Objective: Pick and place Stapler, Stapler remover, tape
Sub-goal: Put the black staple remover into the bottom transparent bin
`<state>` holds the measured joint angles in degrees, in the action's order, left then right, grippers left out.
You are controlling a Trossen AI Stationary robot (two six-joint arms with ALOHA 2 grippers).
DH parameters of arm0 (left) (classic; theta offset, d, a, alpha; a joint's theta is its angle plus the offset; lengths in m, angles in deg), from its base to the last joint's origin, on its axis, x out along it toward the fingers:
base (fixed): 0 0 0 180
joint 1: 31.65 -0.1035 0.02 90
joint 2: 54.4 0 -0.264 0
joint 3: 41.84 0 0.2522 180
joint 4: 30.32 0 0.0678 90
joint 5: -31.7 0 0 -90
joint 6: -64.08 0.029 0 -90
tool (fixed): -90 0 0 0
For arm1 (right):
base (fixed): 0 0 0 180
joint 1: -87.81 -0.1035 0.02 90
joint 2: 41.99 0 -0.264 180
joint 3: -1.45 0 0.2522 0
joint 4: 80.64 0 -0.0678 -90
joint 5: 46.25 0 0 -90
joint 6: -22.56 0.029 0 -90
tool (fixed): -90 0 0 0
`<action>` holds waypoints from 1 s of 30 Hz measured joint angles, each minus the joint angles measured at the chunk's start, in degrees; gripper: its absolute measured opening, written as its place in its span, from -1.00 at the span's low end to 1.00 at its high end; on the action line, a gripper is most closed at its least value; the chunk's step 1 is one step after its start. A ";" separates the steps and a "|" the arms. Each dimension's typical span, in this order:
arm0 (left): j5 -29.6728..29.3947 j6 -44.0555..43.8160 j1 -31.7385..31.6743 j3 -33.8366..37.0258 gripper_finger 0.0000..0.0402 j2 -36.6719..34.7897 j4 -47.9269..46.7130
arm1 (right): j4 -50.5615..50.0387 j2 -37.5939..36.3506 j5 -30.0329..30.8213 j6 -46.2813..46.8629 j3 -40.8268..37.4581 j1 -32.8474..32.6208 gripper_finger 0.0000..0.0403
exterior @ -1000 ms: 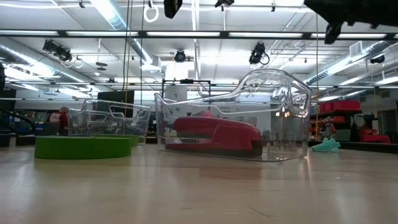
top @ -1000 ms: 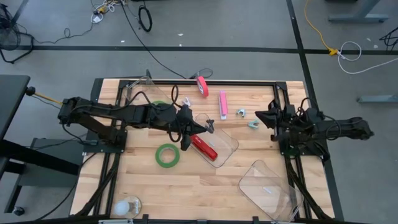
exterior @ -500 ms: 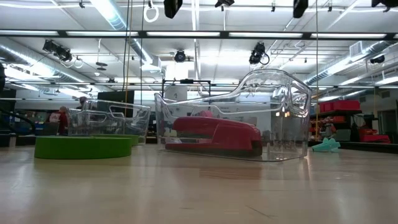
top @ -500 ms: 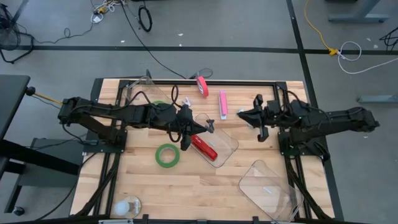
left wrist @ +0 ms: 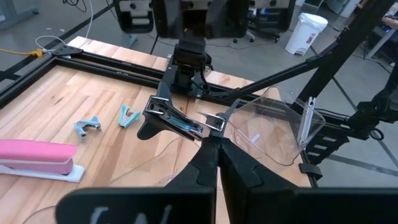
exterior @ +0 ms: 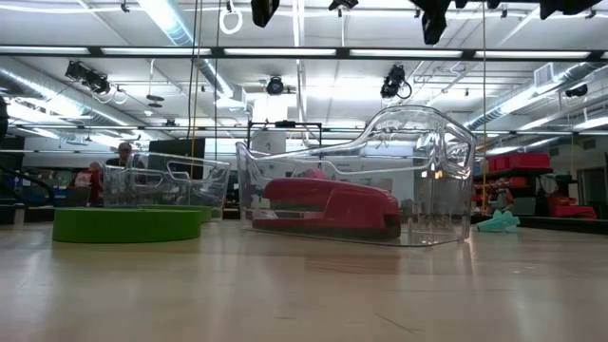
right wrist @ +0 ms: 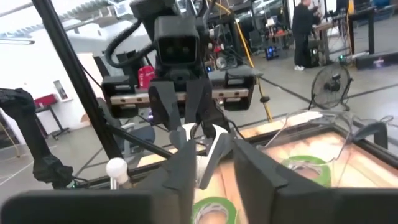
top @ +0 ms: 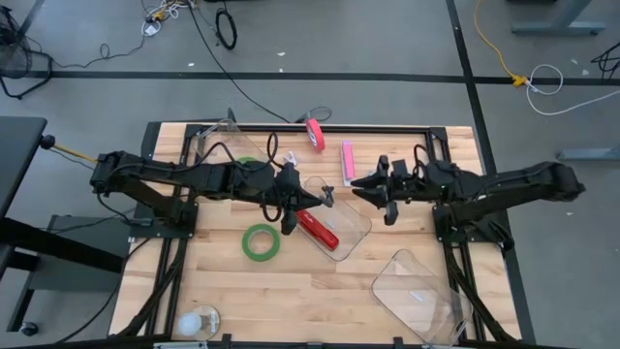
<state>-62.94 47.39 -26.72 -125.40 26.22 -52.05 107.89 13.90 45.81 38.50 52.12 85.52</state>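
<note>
— Stapler status — where is it relative to the grippers?

— A red stapler (top: 318,230) lies inside a clear tray (top: 354,225), right under the left gripper (top: 291,206). That gripper's fingers are closed on a staple remover, so I'd judge the stapler placed.

— And the right gripper (top: 371,194)?

— Stretched out over the table's middle, fingers spread, nothing between them. It hangs just past the far edge of that tray. The two small teal staple removers (left wrist: 87,125) sit just beside it in the left wrist view; from above the arm covers them.

— So the staple remover is the step in hand?

— That's my reading. Next it would need to line up with the remover in the left gripper, move in level with the fingers straddling it, then close — it's small, so the aim has to be good.

— Tape?

— The green tape roll (top: 261,241) lies flat on the wood near the left gripper, on the side away from the tray, untouched.
</note>
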 joint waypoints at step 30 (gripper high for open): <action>3.20 2.58 0.01 0.00 -0.96 0.00 -0.24 | 14.57 13.30 -4.55 12.11 -0.02 1.99 -0.08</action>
<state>-59.74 49.97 -26.71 -125.40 26.22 -52.29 122.46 27.20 41.27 50.61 52.09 87.51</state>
